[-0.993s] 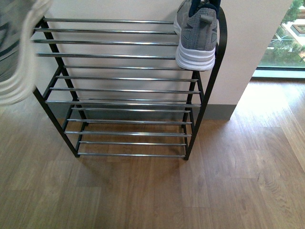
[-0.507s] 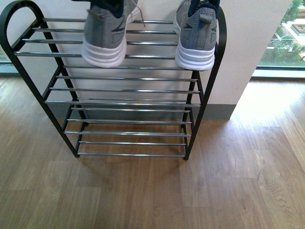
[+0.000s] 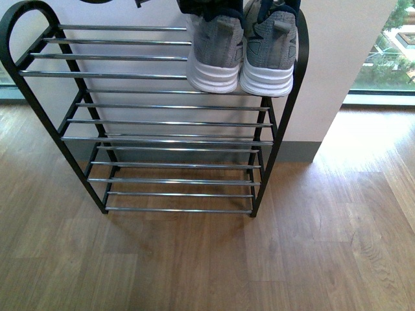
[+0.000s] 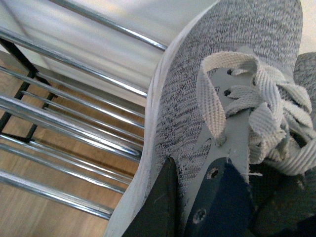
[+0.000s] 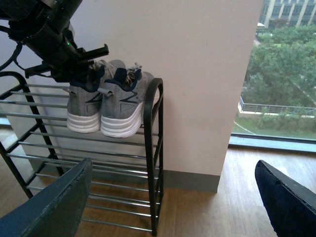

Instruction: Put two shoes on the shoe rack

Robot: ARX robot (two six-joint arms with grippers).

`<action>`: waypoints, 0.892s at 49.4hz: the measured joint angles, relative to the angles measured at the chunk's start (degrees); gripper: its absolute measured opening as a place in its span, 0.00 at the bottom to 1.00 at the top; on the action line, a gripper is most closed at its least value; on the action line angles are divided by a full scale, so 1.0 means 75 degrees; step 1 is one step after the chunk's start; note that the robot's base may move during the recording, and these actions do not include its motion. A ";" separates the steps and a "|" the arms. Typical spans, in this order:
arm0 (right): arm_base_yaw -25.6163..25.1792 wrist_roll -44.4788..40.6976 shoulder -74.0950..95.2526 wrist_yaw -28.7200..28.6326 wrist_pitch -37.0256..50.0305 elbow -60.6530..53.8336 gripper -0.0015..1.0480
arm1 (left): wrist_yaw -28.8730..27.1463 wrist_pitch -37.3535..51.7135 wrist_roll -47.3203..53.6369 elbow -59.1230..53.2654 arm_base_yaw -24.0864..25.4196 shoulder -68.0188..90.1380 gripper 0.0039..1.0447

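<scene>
Rightward along the top tier went the grey knit sneaker with a thick white sole [image 3: 214, 55], from the middle of the bars half a second earlier to a place hard against its twin, the second grey sneaker [image 3: 269, 52], which had not shifted. Both sat heels toward the front camera at the right end of the top tier of the black metal-framed rack with chrome bars [image 3: 130, 74]. Their white soles touched, and the twin stood just beside the rack's curved right upright. The left gripper [image 4: 192, 212] was clamped on the moved sneaker's upper beside the off-white laces [image 4: 266, 98], one dark finger [image 4: 160, 207] outside the knit wall and the other inside. The right gripper [image 5: 173, 168] hung well apart from the rack, above the wooden floor [image 5: 207, 207], its fingers spread wide with nothing between them.
</scene>
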 joint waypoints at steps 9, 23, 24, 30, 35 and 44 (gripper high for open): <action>0.0000 0.0000 0.0000 0.0000 0.0000 0.0000 0.91 | -0.0038 -0.0032 0.0312 0.0023 -0.0041 0.0061 0.01; 0.0000 0.0000 0.0000 0.0000 0.0000 0.0000 0.91 | 0.0434 0.0933 0.0498 -0.0431 0.0047 0.0038 0.16; 0.0000 -0.0003 -0.0003 0.0000 0.0000 0.0000 0.91 | 0.0501 0.0991 0.0490 -0.0507 0.0047 0.0023 0.19; 0.0000 0.0000 0.0000 0.0000 0.0000 0.0000 0.91 | 0.1020 0.1682 0.0309 -0.1460 0.0085 -0.0504 0.43; 0.0000 0.0000 0.0000 0.0000 0.0000 0.0000 0.91 | 0.0804 0.2535 0.0586 -0.2687 0.0026 -0.1530 0.60; 0.0000 0.0000 0.0000 0.0000 0.0000 0.0000 0.91 | -0.0478 0.4625 0.2317 -0.4896 -0.0108 -0.3751 0.88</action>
